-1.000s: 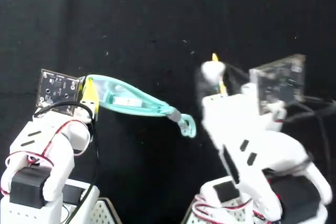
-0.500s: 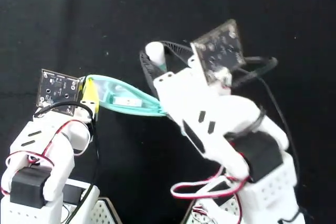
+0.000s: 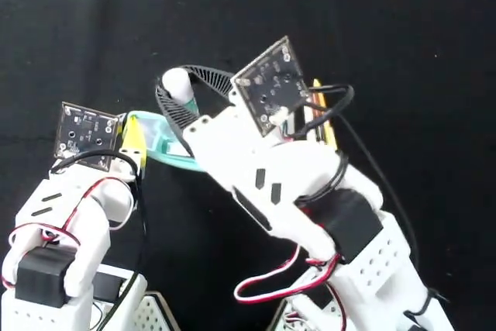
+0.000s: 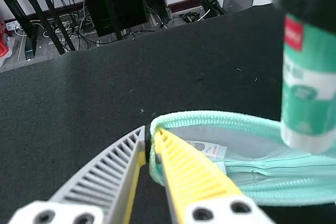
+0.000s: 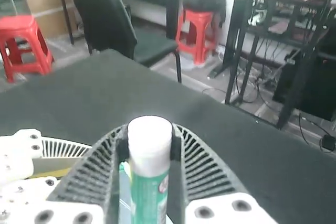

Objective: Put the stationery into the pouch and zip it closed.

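Overhead inspection: table [image 3: 403,36] carries a black cloth, and the mint-green pouch [image 3: 159,140] lies on it in front of the left arm. Left gripper [image 3: 127,121] is at the pouch's near end, its yellow finger against the rim. Right gripper [image 3: 173,95] hangs above the pouch's middle, its black ribbed fingers closed round a glue stick [image 3: 177,81] that stands white cap upward. A thin yellow item [image 3: 327,125] lies on the cloth beside the right arm, too hidden to identify. Left wrist camera: left gripper [image 4: 150,135] has its grey and yellow fingers [image 4: 184,174] pressed together on the zip edge at the pouch's [image 4: 236,153] end, and the mouth stands open in a loop. Glue stick [image 4: 307,95] hangs upright over that open mouth; whether its lower end is inside or touches the fabric cannot be told. Right wrist camera: right gripper [image 5: 149,130] pinches the glue stick [image 5: 149,153] by its white cap, one ribbed finger [image 5: 92,174] on each side, green body running down between them.
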Controlling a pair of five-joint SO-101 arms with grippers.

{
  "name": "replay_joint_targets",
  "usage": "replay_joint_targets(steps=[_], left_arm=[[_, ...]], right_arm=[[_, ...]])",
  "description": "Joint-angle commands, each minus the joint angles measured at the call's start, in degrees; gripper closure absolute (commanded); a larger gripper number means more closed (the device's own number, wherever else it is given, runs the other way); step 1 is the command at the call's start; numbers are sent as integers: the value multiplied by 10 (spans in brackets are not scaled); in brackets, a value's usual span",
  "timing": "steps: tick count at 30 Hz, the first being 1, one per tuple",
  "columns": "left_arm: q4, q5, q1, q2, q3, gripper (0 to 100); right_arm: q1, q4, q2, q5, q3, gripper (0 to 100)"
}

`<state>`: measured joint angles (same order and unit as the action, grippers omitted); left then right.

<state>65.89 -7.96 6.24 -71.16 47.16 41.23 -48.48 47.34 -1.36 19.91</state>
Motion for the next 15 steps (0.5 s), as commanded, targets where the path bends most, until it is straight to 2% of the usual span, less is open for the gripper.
replay_joint_targets(steps=[1,6,15], left_arm=[[34,3,9,18,73,970],[34,3,9,18,73,970],[34,3,9,18,73,970]], right_arm=[[4,25,-7,4,31,985],[6,31,-7,4,43,985],[6,-20,-6,4,-75,986]])
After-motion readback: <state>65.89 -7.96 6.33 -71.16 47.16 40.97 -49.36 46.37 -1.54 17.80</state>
